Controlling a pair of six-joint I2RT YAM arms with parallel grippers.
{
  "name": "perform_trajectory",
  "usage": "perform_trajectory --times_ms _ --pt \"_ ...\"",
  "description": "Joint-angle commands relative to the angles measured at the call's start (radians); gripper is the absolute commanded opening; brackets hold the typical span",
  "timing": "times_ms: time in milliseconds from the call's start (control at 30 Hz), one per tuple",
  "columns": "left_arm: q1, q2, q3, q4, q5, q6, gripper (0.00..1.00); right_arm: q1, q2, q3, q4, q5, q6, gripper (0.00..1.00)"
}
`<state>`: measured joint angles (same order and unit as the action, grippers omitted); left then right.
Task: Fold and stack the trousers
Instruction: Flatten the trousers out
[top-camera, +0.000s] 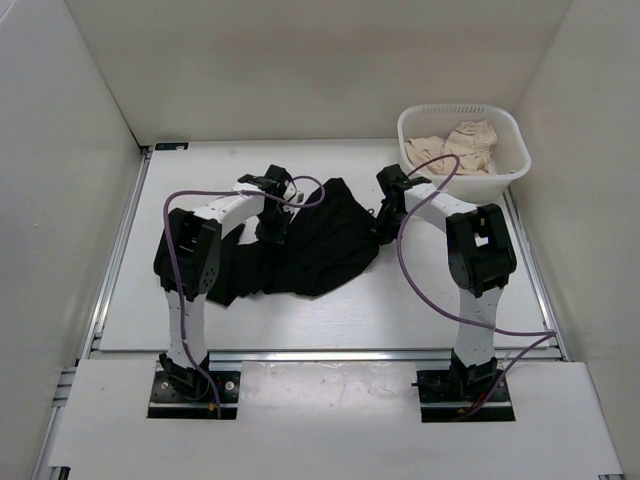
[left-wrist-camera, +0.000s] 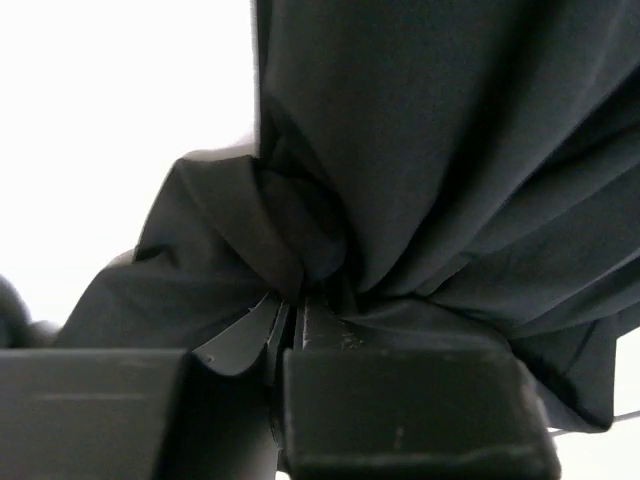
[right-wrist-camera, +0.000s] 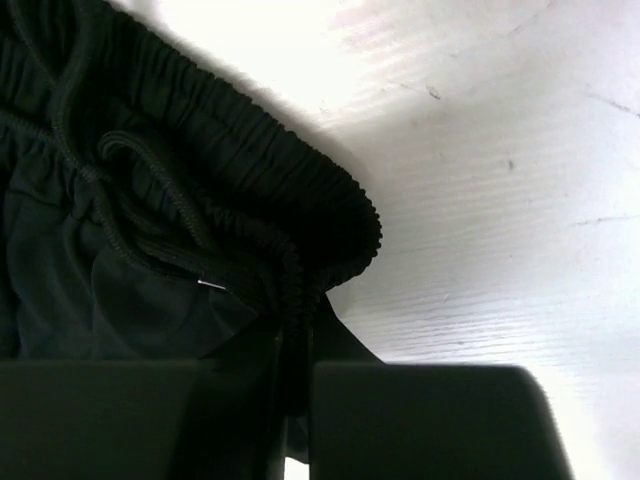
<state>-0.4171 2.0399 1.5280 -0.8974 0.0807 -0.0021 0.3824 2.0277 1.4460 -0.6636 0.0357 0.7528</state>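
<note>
Where the left gripper (left-wrist-camera: 295, 320) closes: a gathered fold of black fabric trousers (left-wrist-camera: 450, 150).
Right gripper (right-wrist-camera: 295, 335): clamped on the trousers' elastic waistband (right-wrist-camera: 300, 190).
Trousers: crumpled on white table (top-camera: 400, 310), between both arms.
White plastic basket (top-camera: 460, 110): far right corner, holding beige cloth (top-camera: 465, 145).

A tight bunch of the black trousers (left-wrist-camera: 450, 160) is pinched between the closed fingers of the gripper (left-wrist-camera: 298, 335); folds are fanned upward and rightward from it.

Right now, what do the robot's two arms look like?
The left arm and right arm have white links and chunky black joints. The left claw and right claw are black and blocky. Purple cables loop along both.
</note>
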Motion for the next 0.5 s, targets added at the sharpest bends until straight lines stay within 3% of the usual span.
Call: perform_trajectory --times_ms 0,133,167,267,367,467 --pt "0.038 -0.064 0.055 0.017 -0.083 0.002 0.14 0.003 -0.043 0.080 -0.005 -0.025 -0.024 0.00" --pt "0.173 -0.105 0.358 0.031 -0.246 0.002 0.14 0.021 -0.107 0.316 -0.099 0.067 -0.079 0.00" --pt "0.223 -0.106 0.517 0.031 -0.284 0.002 0.14 0.021 -0.142 0.361 -0.109 0.076 -0.079 0.00" --pt "0.255 -0.162 0.691 0.031 -0.303 0.002 0.14 0.030 -0.229 0.461 -0.110 0.104 -0.079 0.00" --pt "0.255 -0.309 0.661 0.031 -0.355 0.002 0.14 0.053 -0.325 0.438 -0.119 0.125 -0.089 0.00" --pt "0.245 -0.522 0.381 0.008 -0.364 0.002 0.15 0.075 -0.418 0.352 -0.119 0.135 -0.079 0.00"
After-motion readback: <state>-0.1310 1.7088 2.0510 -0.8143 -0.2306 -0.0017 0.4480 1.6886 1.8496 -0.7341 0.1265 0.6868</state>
